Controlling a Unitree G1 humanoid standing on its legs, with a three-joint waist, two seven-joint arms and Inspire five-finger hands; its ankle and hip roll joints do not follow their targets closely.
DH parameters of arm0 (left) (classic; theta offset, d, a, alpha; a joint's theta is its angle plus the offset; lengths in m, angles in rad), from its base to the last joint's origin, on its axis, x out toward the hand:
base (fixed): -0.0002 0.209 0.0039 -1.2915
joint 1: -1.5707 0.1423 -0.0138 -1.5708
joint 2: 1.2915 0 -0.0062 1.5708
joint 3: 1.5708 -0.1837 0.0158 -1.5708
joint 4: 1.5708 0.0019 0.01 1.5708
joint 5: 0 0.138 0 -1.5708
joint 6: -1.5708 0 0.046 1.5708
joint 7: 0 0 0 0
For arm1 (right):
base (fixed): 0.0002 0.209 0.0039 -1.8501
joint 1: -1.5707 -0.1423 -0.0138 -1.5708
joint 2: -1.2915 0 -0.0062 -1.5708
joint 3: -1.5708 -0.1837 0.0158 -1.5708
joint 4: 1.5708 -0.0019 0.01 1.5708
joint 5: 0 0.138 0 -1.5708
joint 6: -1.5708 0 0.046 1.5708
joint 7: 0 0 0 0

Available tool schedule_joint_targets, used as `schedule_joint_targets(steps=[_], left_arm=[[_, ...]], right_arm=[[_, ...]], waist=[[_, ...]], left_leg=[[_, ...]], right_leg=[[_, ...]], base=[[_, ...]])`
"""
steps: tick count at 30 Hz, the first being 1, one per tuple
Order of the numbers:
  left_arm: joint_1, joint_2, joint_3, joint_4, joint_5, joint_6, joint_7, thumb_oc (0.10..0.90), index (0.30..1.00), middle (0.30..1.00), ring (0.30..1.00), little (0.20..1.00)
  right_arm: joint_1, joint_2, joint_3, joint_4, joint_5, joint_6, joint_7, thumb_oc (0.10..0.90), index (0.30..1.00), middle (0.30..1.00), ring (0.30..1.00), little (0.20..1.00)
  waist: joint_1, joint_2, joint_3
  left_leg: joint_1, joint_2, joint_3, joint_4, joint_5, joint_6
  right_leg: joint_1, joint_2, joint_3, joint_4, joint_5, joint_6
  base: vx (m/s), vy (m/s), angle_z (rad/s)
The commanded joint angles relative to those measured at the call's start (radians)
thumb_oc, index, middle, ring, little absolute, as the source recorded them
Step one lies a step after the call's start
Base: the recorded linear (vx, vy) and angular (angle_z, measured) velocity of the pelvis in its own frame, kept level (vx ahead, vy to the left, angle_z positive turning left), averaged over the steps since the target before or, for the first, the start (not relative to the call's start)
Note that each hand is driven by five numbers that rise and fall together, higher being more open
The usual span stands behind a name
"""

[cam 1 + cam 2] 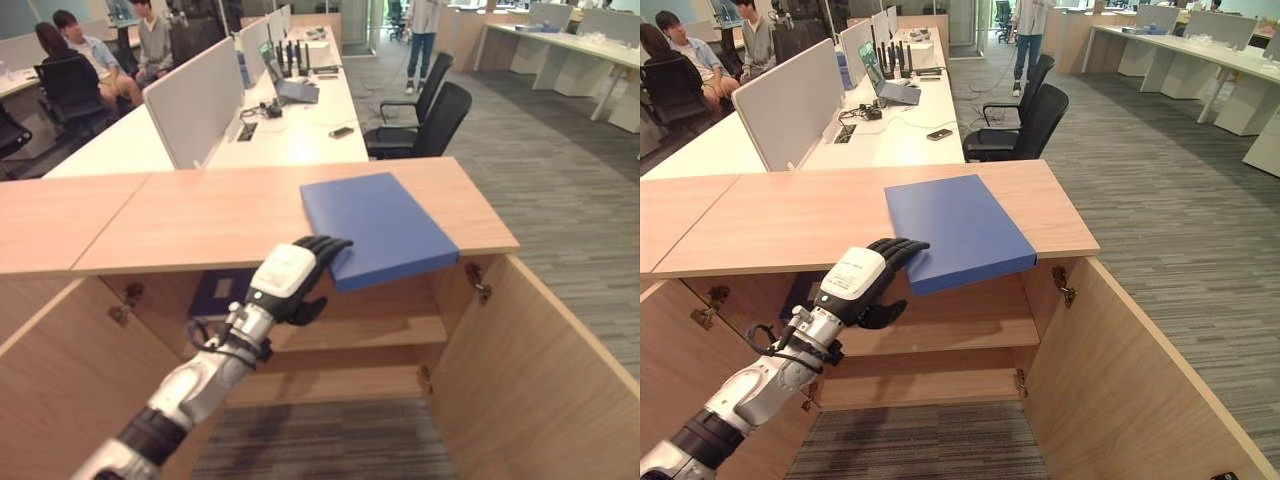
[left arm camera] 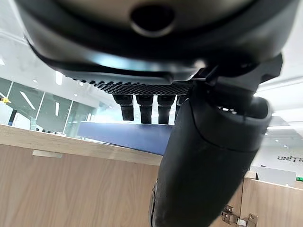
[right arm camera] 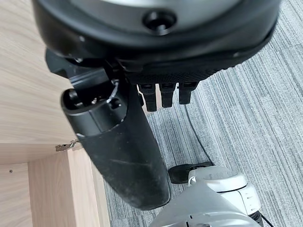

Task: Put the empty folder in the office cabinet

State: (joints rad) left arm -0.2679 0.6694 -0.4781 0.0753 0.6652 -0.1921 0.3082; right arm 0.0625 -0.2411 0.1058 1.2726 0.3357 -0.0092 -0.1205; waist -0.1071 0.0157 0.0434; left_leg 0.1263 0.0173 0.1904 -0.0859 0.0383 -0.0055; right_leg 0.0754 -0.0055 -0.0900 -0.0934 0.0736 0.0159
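The left hand (image 1: 290,275) reaches up from the lower left to the near edge of the cabinet top (image 1: 200,215), its fingers (image 1: 325,245) laid over the near left corner of the blue folder (image 1: 378,226) and its thumb (image 1: 305,310) well clear beneath the part of the folder that juts past the edge, so the hand is open and not pinching that corner. In the left wrist view the fingers (image 2: 144,106) sit on top of the folder (image 2: 128,135) with the thumb (image 2: 208,161) below it. The folder lies flat on the wooden top, turned at an angle, its near corner hanging out over the open cabinet. Below, both cabinet doors stand open; the right door (image 1: 545,370) swings out toward the near right, and a shelf (image 1: 370,335) crosses the inside, with another blue folder (image 1: 222,293) lying flat in the left part behind the arm. The right hand (image 3: 123,156) hangs over grey carpet beside a wooden panel, its fingers (image 3: 163,94) relaxed and holding nothing. Beyond the cabinet a white desk (image 1: 290,135) with a grey divider (image 1: 195,100) runs away, two black chairs (image 1: 425,115) stand to its right, and people sit at the far left.
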Motion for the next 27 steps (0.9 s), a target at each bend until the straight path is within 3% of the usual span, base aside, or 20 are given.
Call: schedule_joint_targets(steps=[1,27], left_arm=[[-0.199,-0.049,0.012,0.052,0.03,0.021,0.084,0.8,0.9,0.9,0.9,0.9],[-0.245,-0.117,-0.015,0.104,0.037,0.054,0.144,0.8,0.9,0.9,0.9,0.9]], right_arm=[[-0.076,-0.029,0.027,0.062,0.005,-0.016,-0.03,0.8,0.9,0.9,0.9,0.9],[-0.089,-0.019,0.035,0.077,0.003,-0.016,-0.054,0.8,0.9,0.9,0.9,0.9]], waist=[[-0.013,-0.036,-0.017],[-0.025,-0.038,-0.023]], left_leg=[[0.011,0.017,0.003,-0.001,-0.093,-0.043],[0.024,0.016,0.01,-0.001,-0.1,-0.042]], right_leg=[[0.036,-0.048,-0.029,0.006,-0.068,0.098],[0.041,-0.046,-0.02,0.006,-0.068,0.095]], base=[[0.0,0.0,0.0],[0.0,0.0,0.0]])
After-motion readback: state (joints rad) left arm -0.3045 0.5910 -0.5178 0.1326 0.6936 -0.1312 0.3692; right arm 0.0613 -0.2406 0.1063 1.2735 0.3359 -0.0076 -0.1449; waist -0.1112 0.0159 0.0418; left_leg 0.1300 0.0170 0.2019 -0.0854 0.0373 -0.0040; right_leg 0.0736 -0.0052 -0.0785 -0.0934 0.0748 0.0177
